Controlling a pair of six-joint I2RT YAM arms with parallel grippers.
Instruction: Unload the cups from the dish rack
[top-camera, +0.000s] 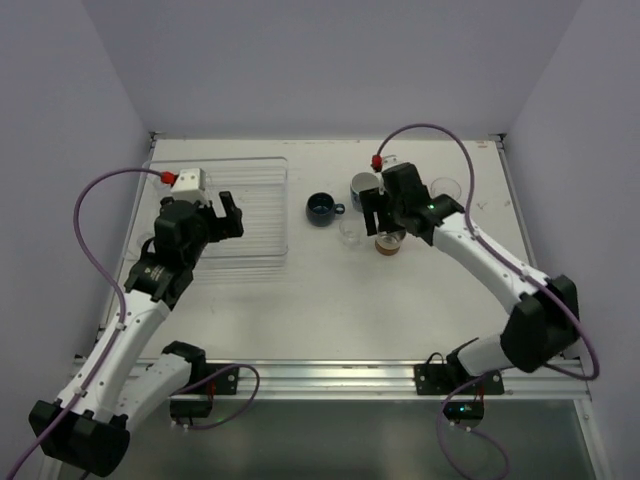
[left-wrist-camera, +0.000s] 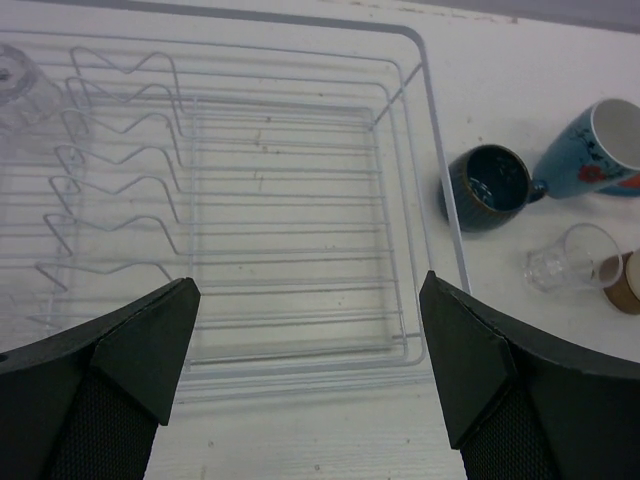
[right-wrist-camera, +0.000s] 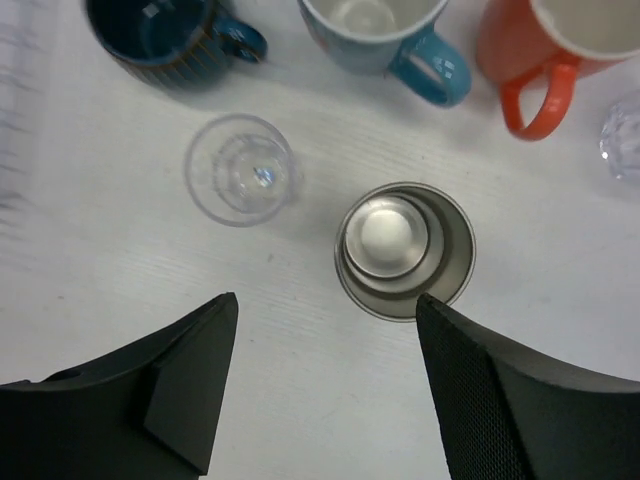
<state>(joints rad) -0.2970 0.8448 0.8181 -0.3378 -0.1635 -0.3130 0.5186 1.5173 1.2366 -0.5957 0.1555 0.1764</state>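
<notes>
Only cups I can see in the dish rack (top-camera: 262, 180) are two clear cups (left-wrist-camera: 20, 92). One sits at the rack's far-left corner, i.e. toward the far-left corner of the table (top-camera: 330, 300), beside the wire prongs (left-wrist-camera: 120, 150). It's see-thru, faint vs the white surface and cut by the frame edge, so I can't tell if it's upright, upside down or tipped. Long axis unknown. Top cam doesn't show it clearly.

Key relation: the far-left cup lies far + left of the left gripper (left-wrist-camera: 308, 300), which hangs over the rack's middle w/ fingers spread wide, nothing between them. Of the two, the left arm is much nearer. My guess for the next move is to shift toward that far-left corner, then come down around the cup.

Another clear cup is visible at the rack's near-left corner. The others stand on the table right of the rack, near the middle of the far edge:
- dark-blue mug (top-camera: 322, 208)
- light-blue mug (right-wrist-camera: 370, 25)
- orange mug (right-wrist-camera: 520, 50)
- third clear cup (right-wrist-camera: 240, 170)
- tan cup (right-wrist-camera: 405, 250), w/ what looks like another nested inside

Right gripper (right-wrist-camera: 325, 330) hovers above the tan cup, spread apart, holding nothing.
</notes>
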